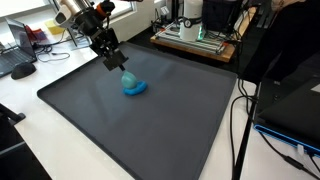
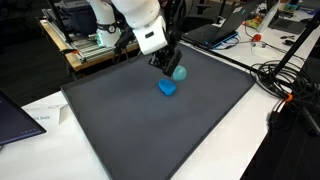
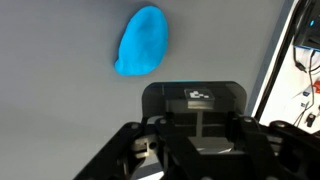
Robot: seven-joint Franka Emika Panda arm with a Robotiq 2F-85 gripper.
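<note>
My gripper (image 1: 118, 68) hangs well above the dark grey mat (image 1: 100, 120), tilted, with its jaws drawn in on a small light teal object (image 1: 126, 76) at the fingertips. That teal object (image 2: 180, 72) also shows beside the gripper (image 2: 172, 66) from the opposite side. A blue rounded lump (image 1: 136, 88) lies on the mat right below and beside it, and it appears in both exterior views (image 2: 167, 88). In the wrist view the blue lump (image 3: 142, 42) lies ahead of the gripper (image 3: 196, 125). The gripper's black body hides the teal object there.
The mat (image 2: 150, 130) covers most of a white table. A laptop (image 2: 18, 118) sits at one corner, cables (image 2: 290, 85) trail along another side, and shelving with equipment (image 1: 200, 30) stands behind the mat. A keyboard and desk clutter (image 1: 25, 60) lie beyond the arm.
</note>
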